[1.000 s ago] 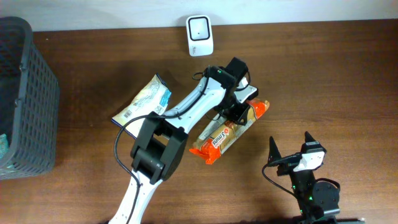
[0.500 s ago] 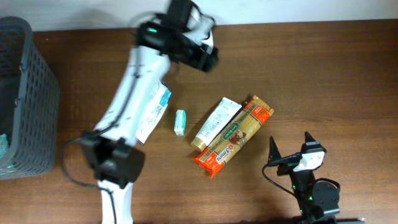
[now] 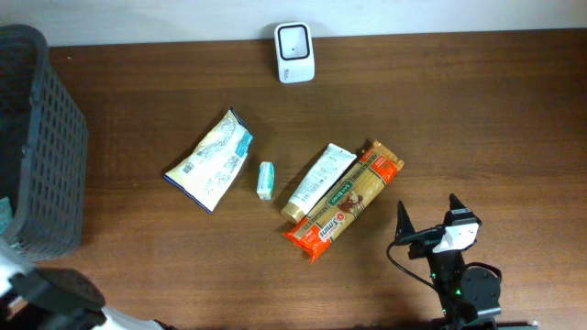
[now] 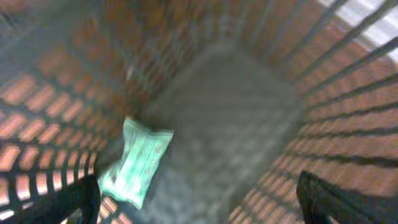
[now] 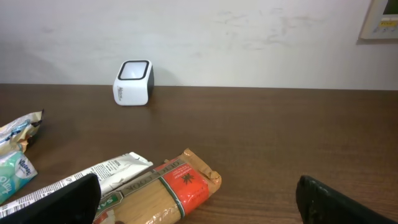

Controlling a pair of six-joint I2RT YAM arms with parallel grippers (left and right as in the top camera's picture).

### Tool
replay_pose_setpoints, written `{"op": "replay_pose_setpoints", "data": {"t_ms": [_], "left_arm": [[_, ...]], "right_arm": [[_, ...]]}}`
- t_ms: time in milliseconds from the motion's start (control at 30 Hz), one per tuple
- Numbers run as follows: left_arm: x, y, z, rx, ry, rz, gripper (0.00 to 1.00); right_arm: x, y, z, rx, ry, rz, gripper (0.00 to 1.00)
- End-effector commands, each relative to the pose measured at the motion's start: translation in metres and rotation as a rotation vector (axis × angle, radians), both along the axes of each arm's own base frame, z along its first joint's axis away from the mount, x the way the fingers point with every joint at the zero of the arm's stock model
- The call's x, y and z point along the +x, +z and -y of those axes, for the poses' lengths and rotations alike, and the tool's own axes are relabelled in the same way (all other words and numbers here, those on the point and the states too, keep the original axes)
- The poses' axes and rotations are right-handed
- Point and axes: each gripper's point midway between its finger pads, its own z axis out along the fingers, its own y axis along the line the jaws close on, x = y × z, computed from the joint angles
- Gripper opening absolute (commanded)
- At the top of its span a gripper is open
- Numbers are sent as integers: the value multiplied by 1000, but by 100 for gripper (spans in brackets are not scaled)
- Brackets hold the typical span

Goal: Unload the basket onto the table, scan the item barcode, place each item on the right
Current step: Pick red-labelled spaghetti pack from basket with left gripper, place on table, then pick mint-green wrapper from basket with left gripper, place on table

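Nearest me, the right claw (image 5: 198,186) sits low at the bench (image 3: 495,119) edge, fingers spread wide with nothing between them. Off to the left, the left claw (image 4: 198,180) hangs over the basket (image 3: 41,137), just as wide open and empty. A green packet (image 4: 137,163) lies on the basket floor beneath it. Mid-bench, the orange pasta pack (image 3: 344,203) lies on a diagonal with a white tube (image 3: 316,181) against its left side. A small tissue pack (image 3: 265,181) lies just left of the tube, and a white pouch (image 3: 211,160) lies beyond that, both apart. The scanner (image 3: 294,40) stands at the far edge by the wall.
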Motion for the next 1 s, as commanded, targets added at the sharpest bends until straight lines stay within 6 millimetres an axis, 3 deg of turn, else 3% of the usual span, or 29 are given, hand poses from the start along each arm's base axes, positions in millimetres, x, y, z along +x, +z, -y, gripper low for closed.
{"op": "replay_pose_setpoints", "data": {"t_ms": [0, 33, 67, 200, 267, 300, 333, 433, 467, 533, 567, 633, 700, 767, 833, 900, 933, 967], "left_arm": [[-19, -80, -26, 9, -106, -194, 96], [-22, -94, -29, 22, -129, -233, 95], [-30, -119, -39, 68, -146, -328, 95], [-28, -166, -58, 92, -185, -422, 95], [-26, -197, -62, 69, -233, -478, 89], [-31, -214, -66, 52, -226, -515, 77], [-35, -224, -68, 38, -219, -538, 70], [-58, -257, -78, -30, -185, -584, 64], [-61, -260, -80, -37, -175, -584, 54], [-58, -258, -82, -21, -173, -572, 12], [-55, -258, -81, -22, -176, -566, 0], [-48, -258, -76, -22, -191, -557, 0], [-24, -233, -70, 25, -204, -501, 0], [21, -172, -63, 110, -247, -338, 0], [58, -74, -54, 265, -234, -167, 0], [76, 5, -41, 385, -233, -30, 0], [83, 56, -27, 461, -244, 52, 0], [91, 129, 16, 530, -274, 216, 0]], "right_arm": [[0, -3, 0, -8, 0, -4, 99], [0, -3, 0, -8, 0, -4, 99], [0, -3, 0, -8, 0, -4, 99], [0, -3, 0, -8, 0, -4, 99], [0, -3, 0, -8, 0, -4, 99], [0, -3, 0, -8, 0, -4, 99], [0, -3, 0, -8, 0, -4, 99], [0, -3, 0, -8, 0, -4, 99], [0, -3, 0, -8, 0, -4, 99], [0, -3, 0, -8, 0, -4, 99], [0, -3, 0, -8, 0, -4, 99], [0, -3, 0, -8, 0, -4, 99], [0, -3, 0, -8, 0, -4, 99], [0, -3, 0, -8, 0, -4, 99], [0, -3, 0, -8, 0, -4, 99], [0, -3, 0, -8, 0, -4, 99], [0, -3, 0, -8, 0, -4, 99], [0, -3, 0, -8, 0, -4, 99]]}}
